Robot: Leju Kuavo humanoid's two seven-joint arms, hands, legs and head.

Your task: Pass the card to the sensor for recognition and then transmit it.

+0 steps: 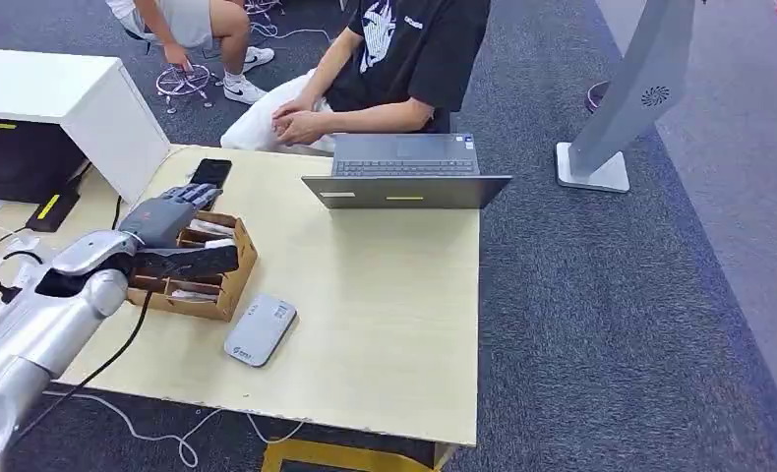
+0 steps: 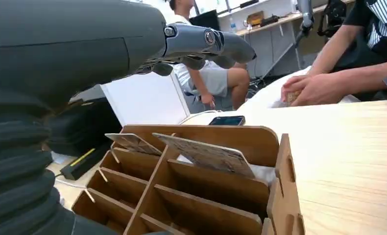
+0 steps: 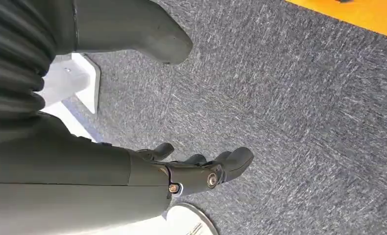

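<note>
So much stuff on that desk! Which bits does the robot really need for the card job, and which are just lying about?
Needed:
left hand, open over the box
cards standing in the wooden box
grey card sensor beside the box

Lying about:
laptop
phone
white cabinet
right hand, hanging above the carpet

You see a worktop [image 1: 385, 324] of pale wood-look laminate, matt and smooth, its grain plain in the left wrist view. At its nine o'clock side stands a slotted box [image 1: 212, 285] of brown laser-cut board with dark edges; the cards [image 2: 206, 154] in it look like printed paperboard. The sensor [image 1: 260, 329] is smooth grey plastic with a slight sheen. The laptop [image 1: 405, 177] has a matt grey shell. Your left arm [image 1: 40, 324] is brushed silver metal, and the left hand [image 1: 168, 216] dark matt plastic, its fingers [image 2: 216, 44] semi-gloss. The floor [image 3: 289, 98] is rough grey carpet.
</note>
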